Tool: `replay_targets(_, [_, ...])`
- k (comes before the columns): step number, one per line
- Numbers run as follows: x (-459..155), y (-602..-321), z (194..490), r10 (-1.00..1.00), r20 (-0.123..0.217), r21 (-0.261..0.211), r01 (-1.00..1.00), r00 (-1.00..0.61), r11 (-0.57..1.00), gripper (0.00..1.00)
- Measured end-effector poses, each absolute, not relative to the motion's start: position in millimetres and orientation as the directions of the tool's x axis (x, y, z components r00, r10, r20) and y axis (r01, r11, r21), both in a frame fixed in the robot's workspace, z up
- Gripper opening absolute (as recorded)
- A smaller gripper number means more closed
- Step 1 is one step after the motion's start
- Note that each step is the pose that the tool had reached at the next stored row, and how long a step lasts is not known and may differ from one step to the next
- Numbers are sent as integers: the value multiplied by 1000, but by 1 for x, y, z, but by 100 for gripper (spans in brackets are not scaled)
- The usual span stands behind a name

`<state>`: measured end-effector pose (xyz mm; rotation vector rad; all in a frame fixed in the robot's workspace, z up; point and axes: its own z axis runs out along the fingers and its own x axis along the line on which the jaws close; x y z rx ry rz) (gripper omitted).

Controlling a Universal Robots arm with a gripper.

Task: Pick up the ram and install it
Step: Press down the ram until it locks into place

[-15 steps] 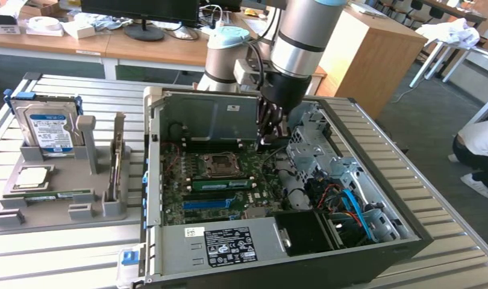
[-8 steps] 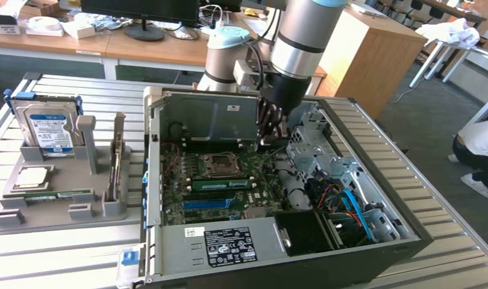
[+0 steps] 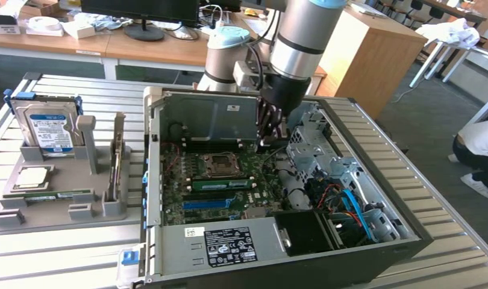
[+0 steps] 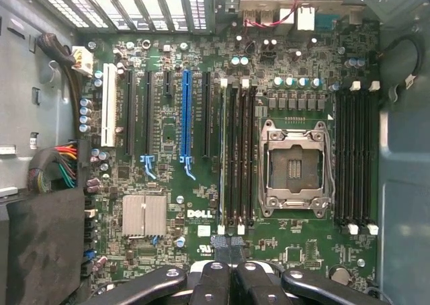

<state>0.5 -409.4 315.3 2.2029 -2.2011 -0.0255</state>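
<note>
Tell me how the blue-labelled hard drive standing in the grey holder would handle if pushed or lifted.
The hard drive looks like a rigid metal box: probably stiff and heavy for its size. Standing on edge in the grey holder, it might tip if pushed near its top. Its smooth labelled face could be slippery.

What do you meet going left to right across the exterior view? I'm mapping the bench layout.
Hard drive → gray parts holder → open computer case with its motherboard → person's shoe.
</note>
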Motion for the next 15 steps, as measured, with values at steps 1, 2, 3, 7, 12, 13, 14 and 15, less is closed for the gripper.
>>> replay_targets(1, [0,-409,315,-1000,8,31,-1000,1,-1,10])
replay_targets(2, [0,-409,315,-1000,8,31,-1000,1,-1,10])
replay_targets(3, [0,-409,315,-1000,8,31,-1000,1,-1,10])
replay_targets(7, [0,-409,313,-1000,8,31,-1000,1,-1,10])
replay_targets(12, [0,-409,311,-1000,8,31,-1000,1,-1,10])
replay_targets(13, [0,-409,311,-1000,8,31,-1000,1,-1,10])
replay_targets(14, [0,-409,310,-1000,8,31,-1000,1,-1,10])
replay_targets(15, [0,-409,310,-1000,8,31,-1000,1,-1,10])
